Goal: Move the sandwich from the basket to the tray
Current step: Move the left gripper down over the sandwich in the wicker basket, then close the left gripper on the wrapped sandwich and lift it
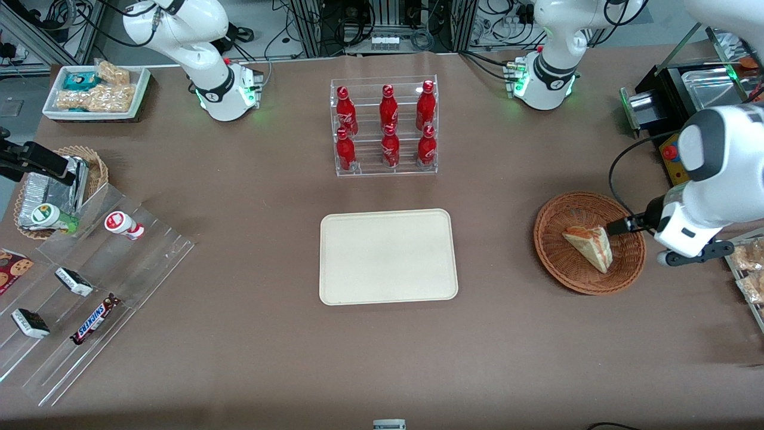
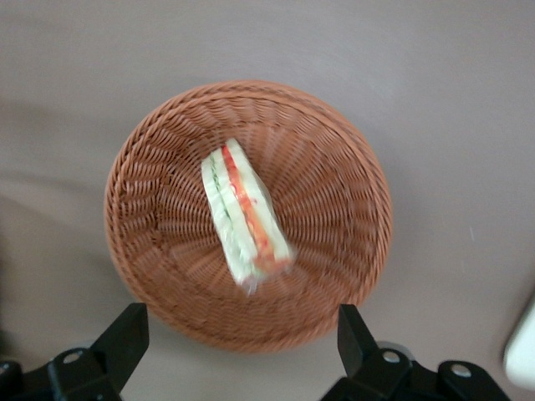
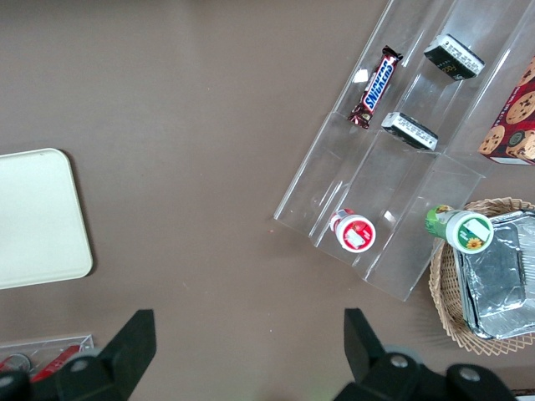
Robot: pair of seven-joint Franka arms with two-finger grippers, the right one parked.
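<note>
Currently: sandwich [image 2: 245, 215] lying in basket [image 2: 159, 251], long axis from eleven to five o'clock in the wrist view. Gripper [image 2: 242, 351] above the rim — fingers [image 2: 125, 334] spread, empty. Tray [image 1: 388, 257] bare — mid-surface.

My gripper [image 2: 238, 338]: only the two dark fingertips [image 2: 125, 334] show in the wrist view, spread wide apart, the rest cut by the frame edge. In the front view my own wrist housing hides most of it. Sandwich [image 2: 244, 215] wrap slightly blurred. Tray [image 3: 38, 219] cut off in the right wrist view.
</note>
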